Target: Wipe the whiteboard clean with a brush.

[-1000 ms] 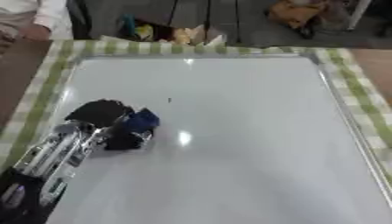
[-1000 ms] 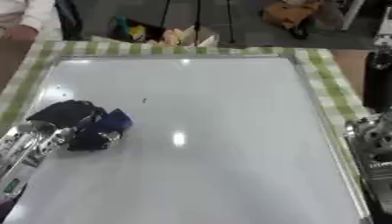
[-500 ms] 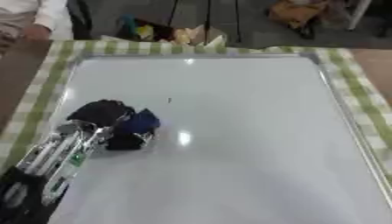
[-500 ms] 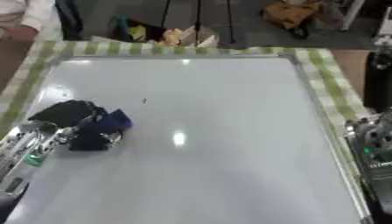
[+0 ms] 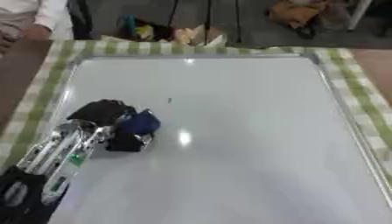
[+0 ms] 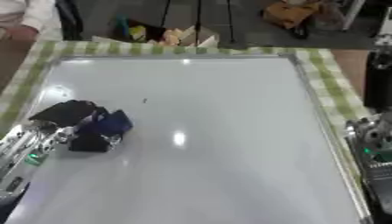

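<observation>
The whiteboard (image 5: 229,131) lies flat and takes up most of the table. A small dark mark (image 5: 169,100) sits on it left of the middle. My left hand (image 5: 99,113) rests on the board's left part, its black fingers curled round a blue brush (image 5: 141,123) that presses on the surface just below the mark. My silver left forearm (image 5: 54,153) comes in from the lower left corner. My right arm (image 6: 373,148) shows at the right edge of the right eye view, off the board; its hand is not clear.
A green checked cloth (image 5: 352,74) borders the board on the left, far and right sides. Beyond the far edge there are boxes and bags (image 5: 191,35) on the floor. A person's sleeve (image 5: 23,13) shows at the far left corner.
</observation>
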